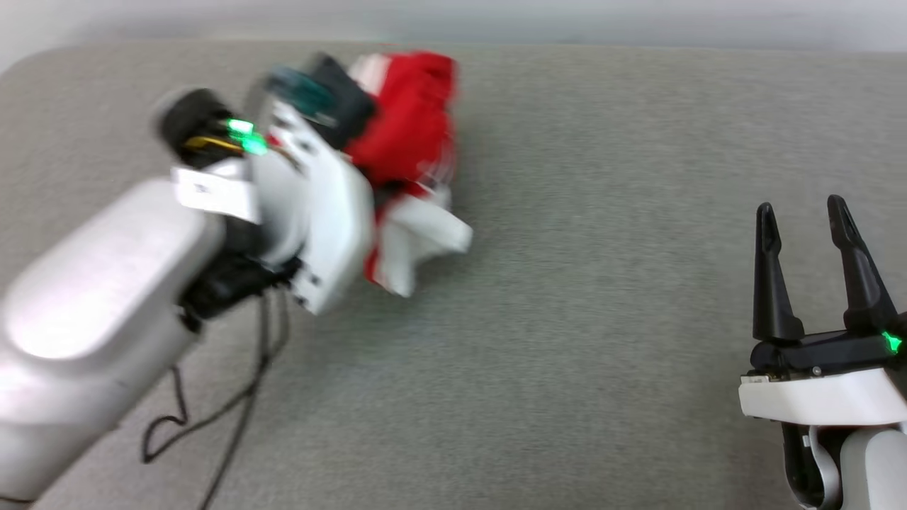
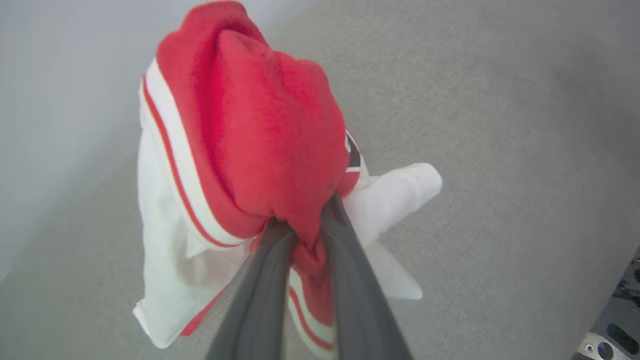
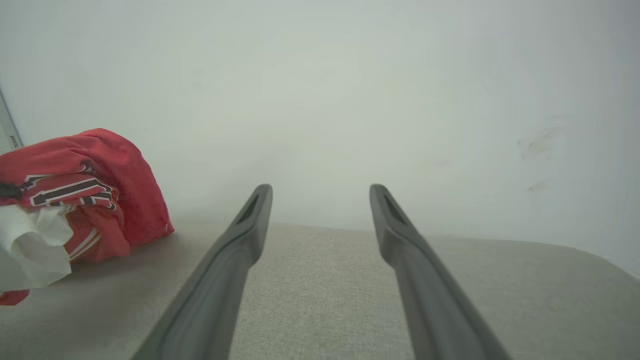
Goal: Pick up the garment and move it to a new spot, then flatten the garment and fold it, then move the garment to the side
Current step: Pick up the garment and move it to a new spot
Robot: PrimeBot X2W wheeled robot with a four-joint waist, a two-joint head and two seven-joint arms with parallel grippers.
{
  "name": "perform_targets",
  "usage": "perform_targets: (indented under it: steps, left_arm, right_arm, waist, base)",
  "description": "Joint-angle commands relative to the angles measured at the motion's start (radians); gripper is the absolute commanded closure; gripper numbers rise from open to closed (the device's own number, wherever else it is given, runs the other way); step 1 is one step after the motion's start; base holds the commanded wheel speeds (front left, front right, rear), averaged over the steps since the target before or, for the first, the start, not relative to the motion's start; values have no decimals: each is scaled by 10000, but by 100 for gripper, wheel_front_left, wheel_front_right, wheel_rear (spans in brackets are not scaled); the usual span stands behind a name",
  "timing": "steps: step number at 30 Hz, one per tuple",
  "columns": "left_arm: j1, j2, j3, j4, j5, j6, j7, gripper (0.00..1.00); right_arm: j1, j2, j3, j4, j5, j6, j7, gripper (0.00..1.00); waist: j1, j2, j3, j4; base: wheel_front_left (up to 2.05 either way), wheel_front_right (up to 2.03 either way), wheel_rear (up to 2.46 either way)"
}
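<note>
One bunched garment point(image 2: 260, 125), pinched in left tool point(image 2: 306, 226), right tool point(image 1: 801, 209) well apart

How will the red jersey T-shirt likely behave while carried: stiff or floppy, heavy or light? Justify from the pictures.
Probably floppy: the jersey T-shirt droops bunched from the left gripper, its white sleeve dangling loose. Likely light: one small pinch of cloth seems to carry it.

Everything is lit by soft, even light. In the head view the left arm point(image 1: 106, 283) and the garment point(image 1: 411, 120) are blurred. Only faint shadows are seen.
</note>
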Motion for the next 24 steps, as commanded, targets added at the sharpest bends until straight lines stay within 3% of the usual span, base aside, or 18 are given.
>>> perform_targets:
  steps: [1,7,13,18,24]
  left_arm:
    - [-155,-128,-134,-123,33,-5,3,100]
    - [-633,-1246,-1530,-414,63,-5,-137,100]
    - [-893,-2126,-2936,296,-248,-4,-440,100]
    - [-336,-2535,-3388,1217,-359,-5,-270,100]
    - [874,-2812,-3421,1472,266,-5,685,100]
  right_arm:
    - [-2,17,27,19,92,-7,-21,0]
    - [-89,18,-104,-16,307,-7,-21,0]
    - [-170,22,-229,-23,535,-7,-21,0]
    - [-325,19,-203,34,646,-7,-21,0]
    - [-446,19,-167,99,741,-7,-21,0]
  waist:
    - [0,0,-113,-524]
    - [0,0,118,-1420]
    - [0,0,496,-1957]
    - [0,0,818,-2208]
    - [0,0,1042,-2386]
  base:
    - [0,0,0]
    - [0,0,0]
    - [0,0,0]
    - [0,0,0]
    - [0,0,0]
